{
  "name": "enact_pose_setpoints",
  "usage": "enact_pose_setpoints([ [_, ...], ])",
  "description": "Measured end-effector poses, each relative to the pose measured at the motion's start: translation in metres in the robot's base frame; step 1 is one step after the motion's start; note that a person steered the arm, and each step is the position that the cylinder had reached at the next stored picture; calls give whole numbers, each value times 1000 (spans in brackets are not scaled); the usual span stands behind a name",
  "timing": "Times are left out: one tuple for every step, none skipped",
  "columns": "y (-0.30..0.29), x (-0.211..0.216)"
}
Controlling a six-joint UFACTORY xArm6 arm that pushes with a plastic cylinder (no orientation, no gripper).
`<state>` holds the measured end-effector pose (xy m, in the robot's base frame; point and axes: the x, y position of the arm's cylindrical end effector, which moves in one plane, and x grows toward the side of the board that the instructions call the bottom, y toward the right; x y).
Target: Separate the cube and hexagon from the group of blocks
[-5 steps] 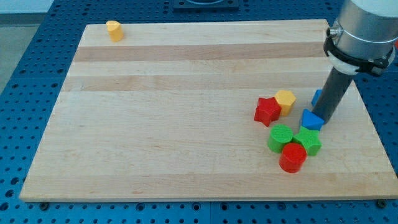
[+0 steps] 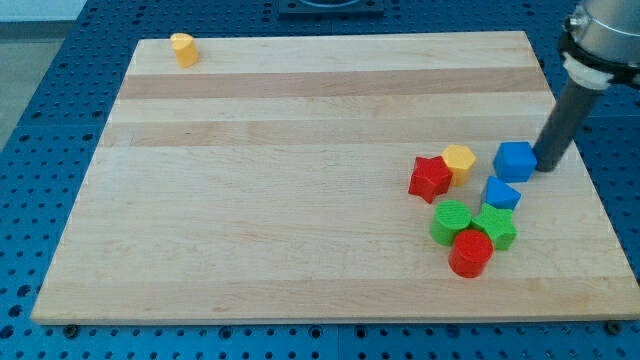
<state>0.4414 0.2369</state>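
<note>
A blue cube [image 2: 515, 160] sits at the view's right, with my tip [image 2: 547, 168] just to its right, touching or nearly touching it. A yellow hexagon [image 2: 459, 160] lies left of the cube, against a red star [image 2: 430, 177]. Below the cube is a smaller blue block [image 2: 501, 193]. Lower still are a green round block [image 2: 451, 220], a green star-like block [image 2: 495, 227] and a red cylinder [image 2: 470, 253], packed together.
A lone yellow block [image 2: 182, 47] sits at the top left corner of the wooden board [image 2: 300, 180]. The board's right edge runs close to my tip. Blue perforated table surrounds the board.
My tip has moved right and slightly up, from the smaller blue block's right to the cube's right side. The blue cube is now in full view. It has shifted slightly left; the other blocks have not visibly moved.
</note>
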Motion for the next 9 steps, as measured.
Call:
enact_pose_setpoints([
  [-23, 2],
  [-41, 18],
  [-66, 27],
  [-100, 27],
  [-141, 26],
  [-174, 21],
  [-182, 5],
  [-182, -26],
  [-182, -55],
])
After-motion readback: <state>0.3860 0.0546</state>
